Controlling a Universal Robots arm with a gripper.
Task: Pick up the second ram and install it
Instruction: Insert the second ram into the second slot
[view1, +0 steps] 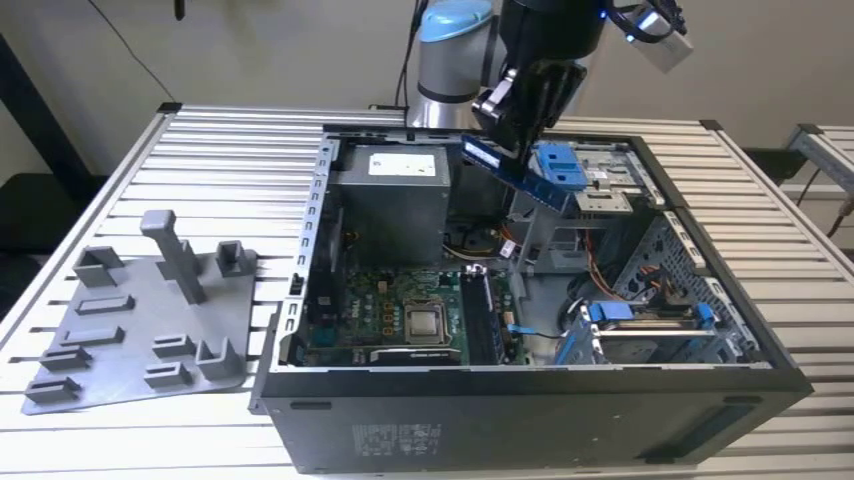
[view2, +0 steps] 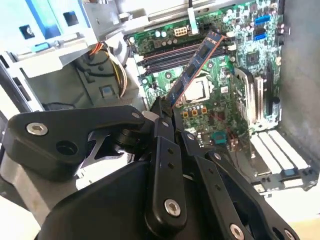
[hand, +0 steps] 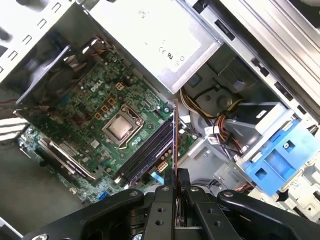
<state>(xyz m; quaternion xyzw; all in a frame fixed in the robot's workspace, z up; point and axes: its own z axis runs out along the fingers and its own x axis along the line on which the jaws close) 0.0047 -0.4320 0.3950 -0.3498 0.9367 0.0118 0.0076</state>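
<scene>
Our gripper (view2: 167, 109) pinching the second ram (view2: 197, 65), we should square it with the slots (view1: 478, 315) at the processor's (view1: 427, 322) three o'clock in the exterior view.

Arm (view1: 441, 85): silver-grey tubular body, light-blue joint cap (view1: 454, 20), black wrist housing, thin black cable (view1: 408, 60) alongside, in the exterior view. Gripper (view2: 162, 107), second wrist view: matte black, with angular linkage fingers (view2: 165, 150) that carry round silver screws (view2: 172, 206).

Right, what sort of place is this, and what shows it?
Likely a robotics lab test bench: an open computer case on a slatted metal table, the gripper holding the second ram.
</scene>
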